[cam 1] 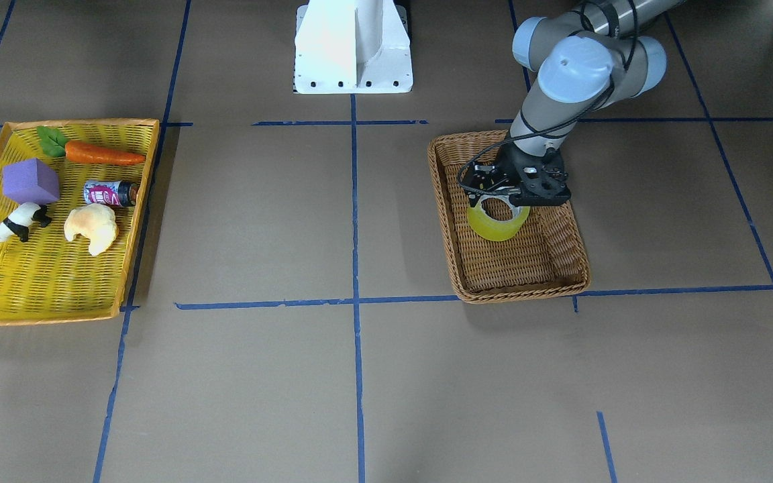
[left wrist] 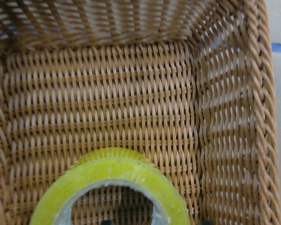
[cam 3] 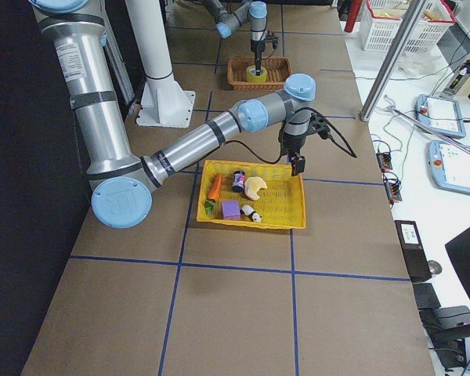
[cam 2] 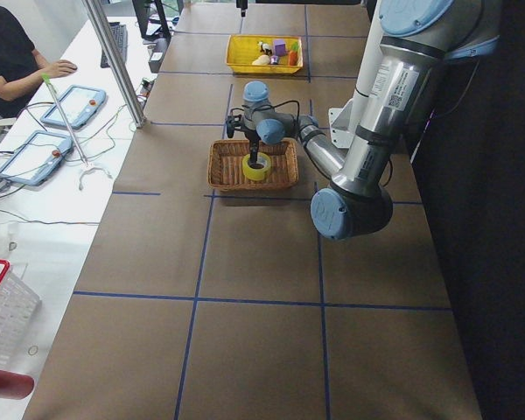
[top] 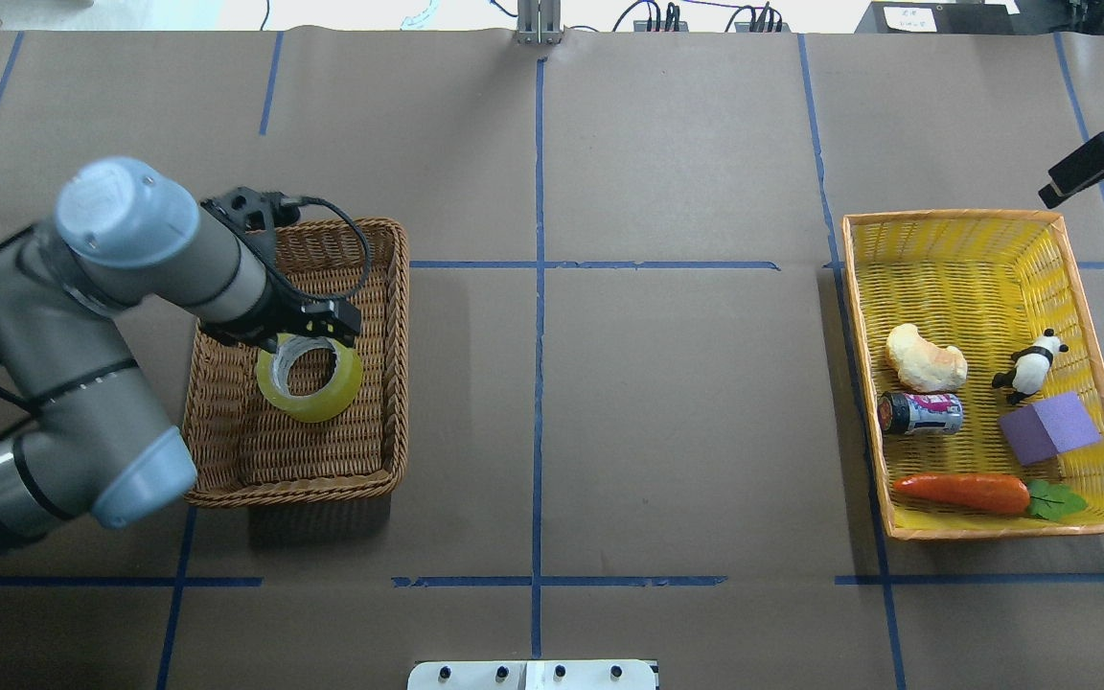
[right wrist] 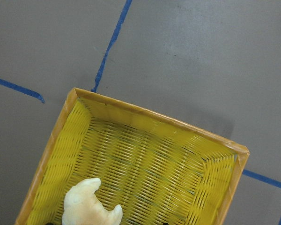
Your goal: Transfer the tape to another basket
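The tape is inside the brown basket, about mid-floor and a little nearer the wall on the robot's right. It lies flat with its core pointing straight up. My left hand is directly above it, fingers pointing down at the roll, so the relation that matters is purely vertical: the roll is under the hand, not off to a side. From the left wrist camera I think one finger is in the hole and the other outside the ring, but only slivers of the tips show. The hand is not clamped on the wall of the roll but has let go, and the roll rests on the weave. The left arm is far nearer; the right hand hovers by the far corner of the yellow tray, well apart across the desk, and it is wide open and empty. Wicker walls rise on all four sides, so any sideways travel down there would catch the rim. As I judge it, the only open way is straight up, and a finger in the core has to clear the ring before I swing anywhere.
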Controlling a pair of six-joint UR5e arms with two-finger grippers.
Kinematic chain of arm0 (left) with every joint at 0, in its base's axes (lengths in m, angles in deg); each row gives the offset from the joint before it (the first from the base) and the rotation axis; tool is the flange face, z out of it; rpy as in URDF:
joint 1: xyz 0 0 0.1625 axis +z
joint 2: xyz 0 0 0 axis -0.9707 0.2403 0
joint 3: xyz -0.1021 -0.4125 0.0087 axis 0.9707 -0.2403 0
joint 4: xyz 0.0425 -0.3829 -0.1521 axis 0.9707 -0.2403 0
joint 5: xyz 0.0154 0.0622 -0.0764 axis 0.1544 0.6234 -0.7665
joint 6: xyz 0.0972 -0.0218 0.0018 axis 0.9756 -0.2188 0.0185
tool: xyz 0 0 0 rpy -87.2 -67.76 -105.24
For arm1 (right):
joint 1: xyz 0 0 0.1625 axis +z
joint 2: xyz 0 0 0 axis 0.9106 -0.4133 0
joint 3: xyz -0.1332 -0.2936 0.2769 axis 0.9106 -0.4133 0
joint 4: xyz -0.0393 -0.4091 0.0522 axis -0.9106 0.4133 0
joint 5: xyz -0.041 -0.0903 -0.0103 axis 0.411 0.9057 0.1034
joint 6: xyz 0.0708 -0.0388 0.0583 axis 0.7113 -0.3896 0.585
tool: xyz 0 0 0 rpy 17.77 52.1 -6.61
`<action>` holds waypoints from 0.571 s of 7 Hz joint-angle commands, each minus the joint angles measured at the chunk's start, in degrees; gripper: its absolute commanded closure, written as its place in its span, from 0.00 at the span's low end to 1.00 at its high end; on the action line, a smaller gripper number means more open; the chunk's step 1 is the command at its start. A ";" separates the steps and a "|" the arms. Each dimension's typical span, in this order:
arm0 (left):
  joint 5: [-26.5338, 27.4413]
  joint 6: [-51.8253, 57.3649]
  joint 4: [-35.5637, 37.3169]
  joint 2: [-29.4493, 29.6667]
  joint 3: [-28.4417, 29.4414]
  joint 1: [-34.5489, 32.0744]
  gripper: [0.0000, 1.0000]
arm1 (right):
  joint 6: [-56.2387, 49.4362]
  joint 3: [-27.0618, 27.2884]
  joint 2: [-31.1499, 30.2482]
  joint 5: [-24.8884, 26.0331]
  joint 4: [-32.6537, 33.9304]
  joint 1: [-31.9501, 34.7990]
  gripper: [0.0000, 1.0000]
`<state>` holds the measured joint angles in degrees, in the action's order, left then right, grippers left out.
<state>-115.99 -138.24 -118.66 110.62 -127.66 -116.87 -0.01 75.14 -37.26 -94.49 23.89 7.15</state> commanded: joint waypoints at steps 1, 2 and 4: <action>-9.05 10.17 3.23 -0.70 -2.24 -10.22 0.00 | -6.35 -1.96 -3.36 -0.35 -0.38 2.83 0.00; -12.23 16.68 3.86 -4.62 -3.11 -15.50 0.00 | -10.65 -4.15 -7.47 -0.87 -0.73 6.76 0.00; -18.30 34.51 3.87 -15.06 -4.61 -25.79 0.00 | -19.17 -10.73 -12.22 -5.86 -0.73 16.60 0.00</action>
<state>-130.50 -114.06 -114.94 101.67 -131.46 -136.17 -13.51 68.27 -46.08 -97.41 23.22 18.01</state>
